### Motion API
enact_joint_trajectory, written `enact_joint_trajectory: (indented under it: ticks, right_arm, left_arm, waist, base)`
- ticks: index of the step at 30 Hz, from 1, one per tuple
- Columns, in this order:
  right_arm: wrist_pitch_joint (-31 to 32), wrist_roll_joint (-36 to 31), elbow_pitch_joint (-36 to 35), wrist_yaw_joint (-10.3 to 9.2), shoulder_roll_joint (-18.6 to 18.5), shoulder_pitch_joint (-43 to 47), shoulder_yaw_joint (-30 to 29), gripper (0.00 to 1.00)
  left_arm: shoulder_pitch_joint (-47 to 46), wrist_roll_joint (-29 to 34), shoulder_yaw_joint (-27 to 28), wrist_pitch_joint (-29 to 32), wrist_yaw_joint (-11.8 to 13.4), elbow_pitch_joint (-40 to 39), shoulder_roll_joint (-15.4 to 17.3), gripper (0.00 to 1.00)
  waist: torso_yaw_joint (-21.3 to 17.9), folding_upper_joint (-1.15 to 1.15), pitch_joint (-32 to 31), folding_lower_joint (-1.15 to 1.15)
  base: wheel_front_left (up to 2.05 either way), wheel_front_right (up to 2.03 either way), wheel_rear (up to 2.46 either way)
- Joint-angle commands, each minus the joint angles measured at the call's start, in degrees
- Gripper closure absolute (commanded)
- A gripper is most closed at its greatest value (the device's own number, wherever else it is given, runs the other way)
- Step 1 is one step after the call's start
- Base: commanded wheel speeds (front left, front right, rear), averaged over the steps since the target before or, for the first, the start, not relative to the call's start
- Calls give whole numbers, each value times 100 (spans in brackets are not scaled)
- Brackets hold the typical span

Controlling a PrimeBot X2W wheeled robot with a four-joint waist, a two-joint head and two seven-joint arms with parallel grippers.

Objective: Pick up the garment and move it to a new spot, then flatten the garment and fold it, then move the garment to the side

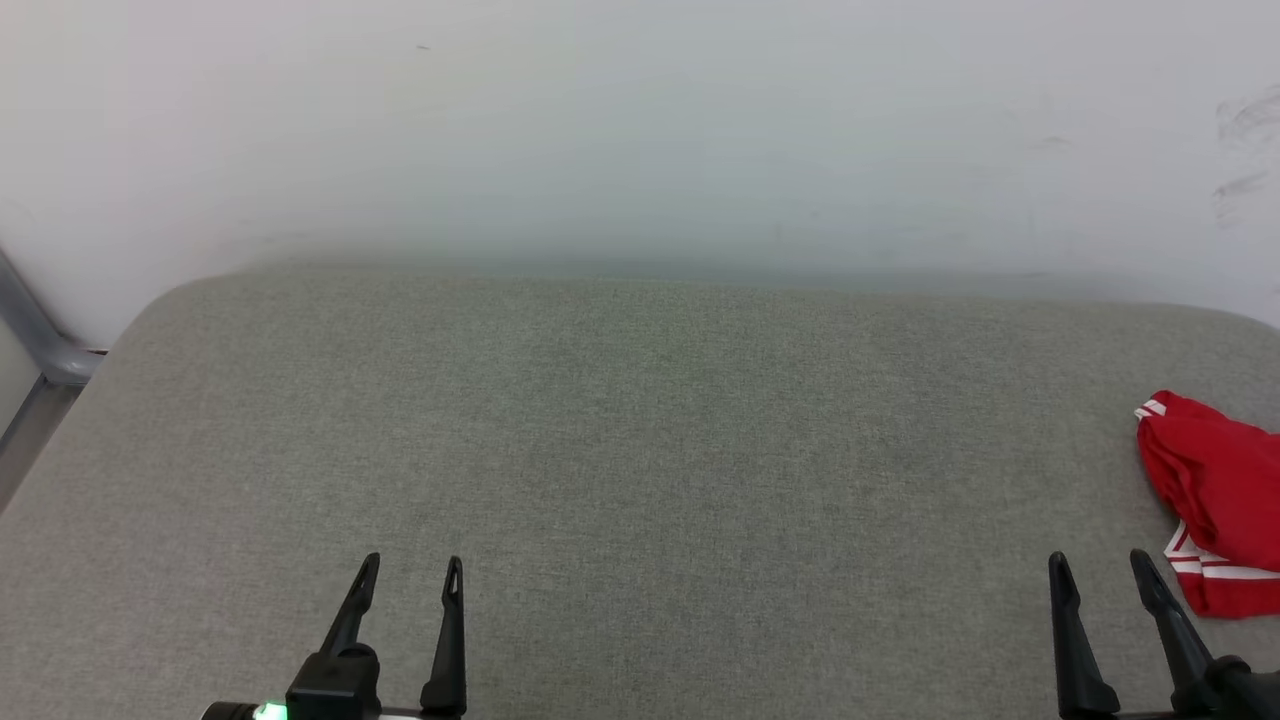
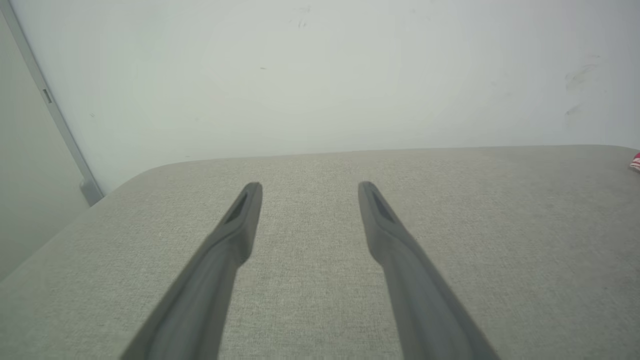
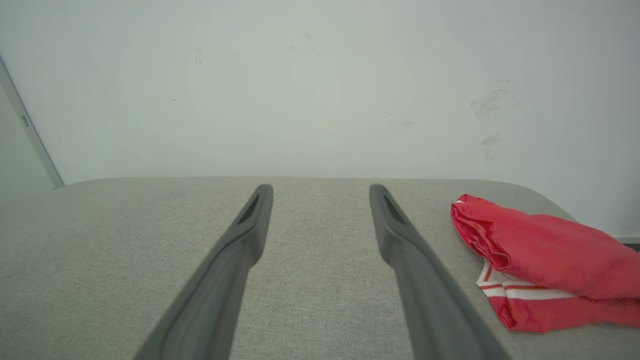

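A plain white wall (image 1: 640, 120) takes up the upper part of the head view. Below it, a broad grey woven-fabric cushioned surface (image 1: 640, 450) runs across the whole lower frame. At the far right edge of that frame, partly cut off, lies the red jersey-style garment (image 1: 1215, 500) with red-and-white striped trim. It is gathered into a compact, layered bundle on the surface, and no lettering shows. In the right wrist view it sits at the lower right, near the right-hand finger but not touching it.

The right gripper (image 1: 1097, 560) stands at the lower right of the head view, close to the cloth. The left gripper (image 1: 413, 565) stands at the lower left, well apart from it. Each has its two long dark fingers spread wide with nothing between them. A thin grey metal rail (image 1: 30, 340) slants along the left edge.

The scene fits two stages. The bundle may be waiting at the side to be lifted and carried elsewhere, or it may be folded and already set aside. The layers are too rumpled and too cropped to tell which, so no next move can be named. What can be said is that the right gripper is the nearer one to the cloth.

By count there are one garment, one surface, one rail, two grippers and four fingers.
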Motion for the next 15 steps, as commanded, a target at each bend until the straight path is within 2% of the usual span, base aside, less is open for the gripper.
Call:
enact_joint_trajectory:
  ticks: [1,11,12,15]
  right_arm:
    - [-11,-12,-34,-7,35,69,-14,0]
    - [21,18,-160,-7,39,148,-18,0]
    - [35,14,-132,0,9,70,-17,100]
    - [59,29,36,1,10,71,4,100]
  left_arm:
    - [59,-22,24,-12,-29,2,20,0]
    - [56,-15,22,-12,-127,12,4,0]
    - [42,-4,6,0,-117,18,-3,100]
    - [99,-17,-18,5,-120,178,-26,100]
  waist:
    - [-6,0,1,0]
    - [-17,0,12,0]
    - [-18,0,13,0]
    - [-20,0,13,0]
  base:
    - [0,0,0]
    - [0,0,0]
    - [0,0,0]
    - [0,0,0]
